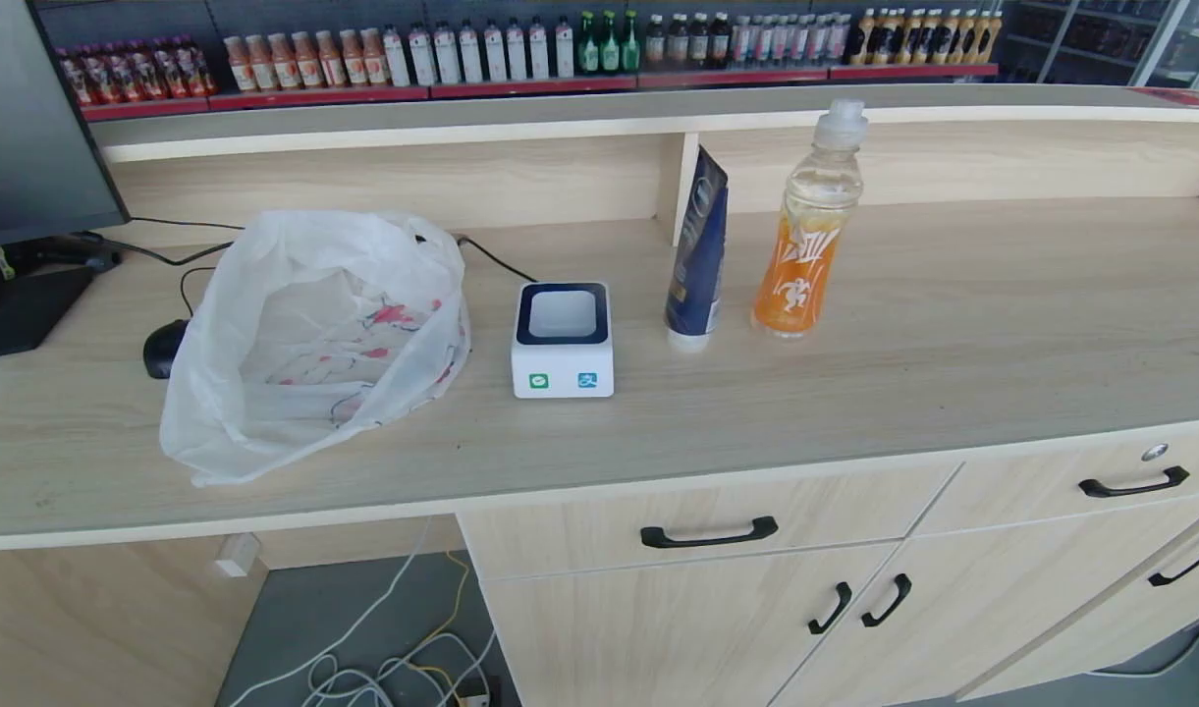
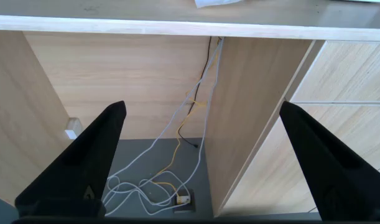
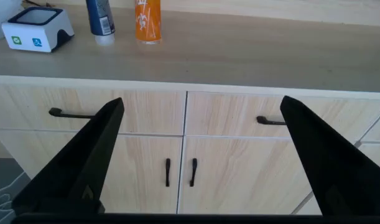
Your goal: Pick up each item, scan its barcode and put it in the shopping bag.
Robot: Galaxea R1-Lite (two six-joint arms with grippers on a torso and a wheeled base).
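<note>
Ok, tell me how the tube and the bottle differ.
The tube is dark blue and opaque; the bottle is clear with an orange label. The tube stands on its white cap, flat end up; the bottle stands on its base, cap on top. The bottle is taller and rounder, the tube flatter. Both stand upright on the counter, right of the scanner, with the tube nearer it.

Bright, even light here, faint soft shadows beside the orange plastic drink bottle [image 1: 807, 257], pale wooden counter [image 1: 953, 334] bowing at the edges.

Black mouse [image 1: 164, 348] near monitor [image 1: 29, 118]
</note>
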